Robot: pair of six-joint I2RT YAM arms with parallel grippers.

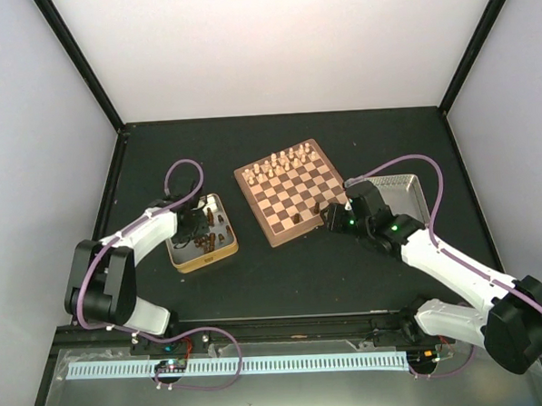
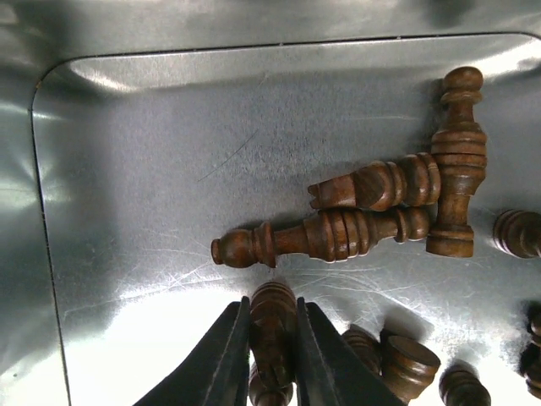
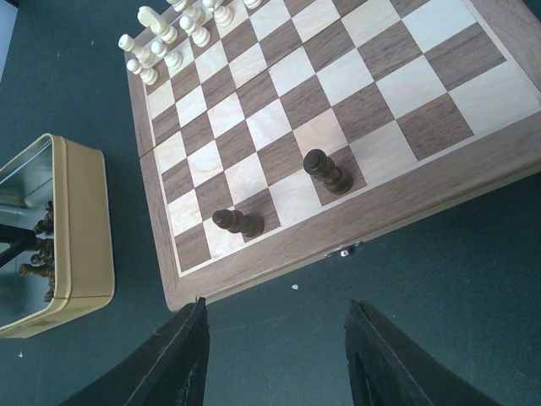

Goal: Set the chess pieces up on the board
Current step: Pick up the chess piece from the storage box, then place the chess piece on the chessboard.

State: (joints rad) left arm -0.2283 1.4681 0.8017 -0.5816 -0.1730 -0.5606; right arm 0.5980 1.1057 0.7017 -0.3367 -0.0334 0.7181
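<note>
My left gripper (image 2: 272, 303) is down inside a metal tin (image 2: 169, 169), shut on a small dark-brown chess piece (image 2: 272, 338) that stands between its fingers. Several more dark chess pieces (image 2: 325, 237) lie loose on the tin floor just beyond it. On the board (image 3: 372, 110) two dark pieces stand in the row nearest me, one (image 3: 328, 172) to the right of the other (image 3: 237, 222). My right gripper (image 3: 275, 303) hangs open over the dark table just off the board's near edge, nothing between its fingers. From above, the left gripper (image 1: 197, 227) is over the tin and the right gripper (image 1: 331, 216) is at the board's (image 1: 293, 197) right corner.
Cream chessmen (image 1: 282, 161) fill the board's far rows. The gold-sided tin (image 1: 206, 259) sits left of the board. A second, shallow metal tin (image 1: 407, 191) lies right of the board behind the right arm. Black frame posts border the table.
</note>
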